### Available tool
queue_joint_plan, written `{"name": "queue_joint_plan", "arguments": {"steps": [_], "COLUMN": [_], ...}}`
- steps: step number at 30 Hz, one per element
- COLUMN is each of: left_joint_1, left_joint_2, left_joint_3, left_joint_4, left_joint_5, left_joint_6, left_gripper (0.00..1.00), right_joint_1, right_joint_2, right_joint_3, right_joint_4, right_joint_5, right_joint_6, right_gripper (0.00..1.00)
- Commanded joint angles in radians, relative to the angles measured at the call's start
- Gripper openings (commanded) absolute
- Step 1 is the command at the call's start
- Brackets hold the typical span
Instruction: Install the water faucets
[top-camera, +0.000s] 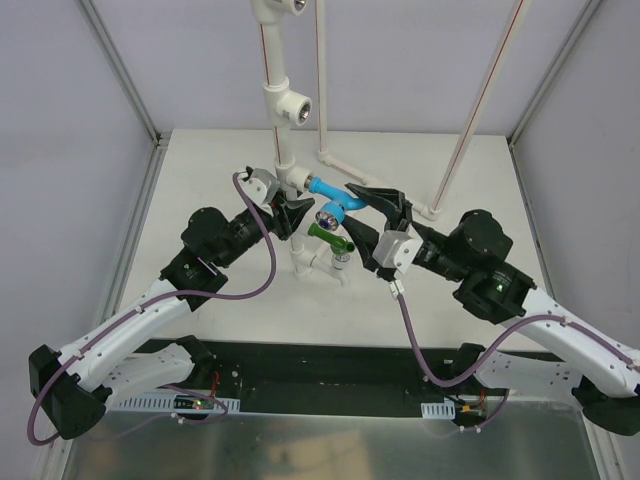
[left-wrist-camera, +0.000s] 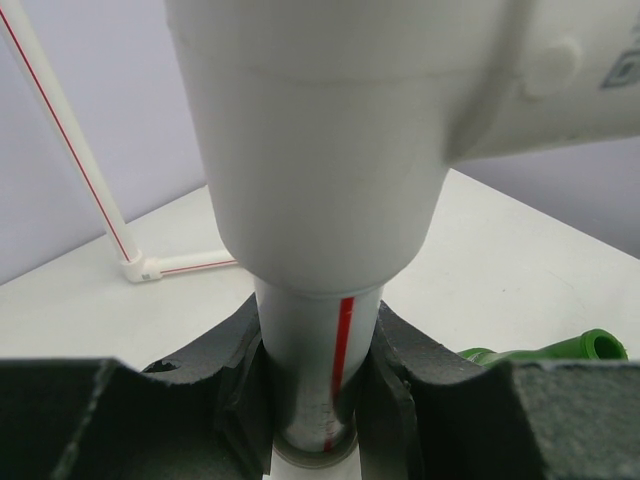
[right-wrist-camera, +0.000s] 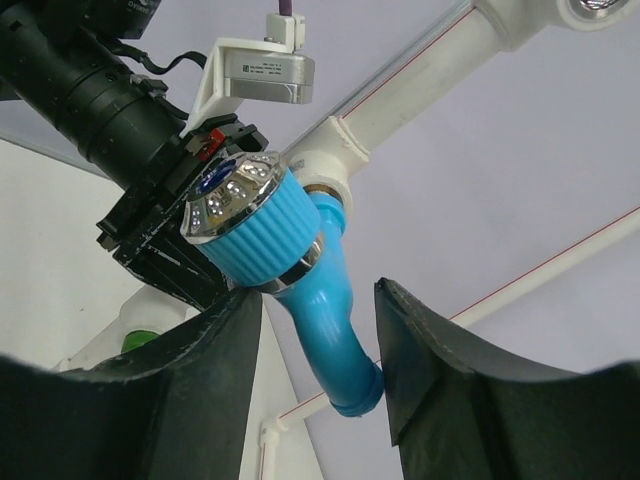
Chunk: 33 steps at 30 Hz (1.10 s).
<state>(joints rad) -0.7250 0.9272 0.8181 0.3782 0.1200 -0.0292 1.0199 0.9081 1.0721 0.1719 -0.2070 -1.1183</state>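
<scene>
Black fingers of the left gripper (left-wrist-camera: 318, 395) are pressed against the upright white pipe (left-wrist-camera: 300, 335) from both sides, just below a tee (left-wrist-camera: 320, 150), bracing the pipework over the desk (top-camera: 200, 170).

Centre: the blue faucet (right-wrist-camera: 265, 235) appears already mounted. Its neck enters the tee socket, the ribbed light-blue body carries a shiny silver round top, and the short bent spout points away from the pipe. Whether the thread is fully home cannot be told.

Below it, nearer the arms, the dark green faucet (top-camera: 328, 237) sits at a lower white fitting. It looks joined there as well, though the joint itself is too small to confirm.

Right: the right gripper (right-wrist-camera: 320, 295) stands spread, one finger on either side of the blue spout, with gaps visible. It holds nothing.

Judged progress: both faucets seem in place, so the task is near its end. What is left is probably a final tightening of the blue one, or release of the pipe.
</scene>
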Motion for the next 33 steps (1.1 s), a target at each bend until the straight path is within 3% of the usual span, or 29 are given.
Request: {"name": "queue_joint_plan", "arguments": {"steps": [1,9,15,22,33], "left_joint_1": [-0.016,-0.016,-0.016,-0.016,-0.016], "left_joint_2": [0.001,-0.001,-0.005,0.001,0.001], "left_joint_3": [-0.008,-0.011,-0.013,-0.013,-0.019], "left_joint_4": [0.002,0.001,0.001,0.001,0.005], "left_joint_5": [0.049,0.050,0.049,0.050,0.050], "left_joint_6": [-0.104,-0.106,-0.109,-0.109,-0.109], "left_gripper": [0.00,0.00,0.00,0.00,0.00], "right_joint_1": [0.014,0.028,0.034,0.034,0.034], "right_joint_2": [0.037,0.087,0.104,0.104,0.124], "right_joint_3": [0.045,0.095,0.123,0.114,0.089], "right_joint_4": [-0.023,-0.057,-0.077,-0.054,0.008], "right_joint_5": [-0.048,-0.048,-0.048,-0.016,0.058], "right_joint_6": [-0.055,-0.132,-0.098,0.070,0.394], "right_gripper": [0.53,0.51,0.36,0.21,0.14]}}
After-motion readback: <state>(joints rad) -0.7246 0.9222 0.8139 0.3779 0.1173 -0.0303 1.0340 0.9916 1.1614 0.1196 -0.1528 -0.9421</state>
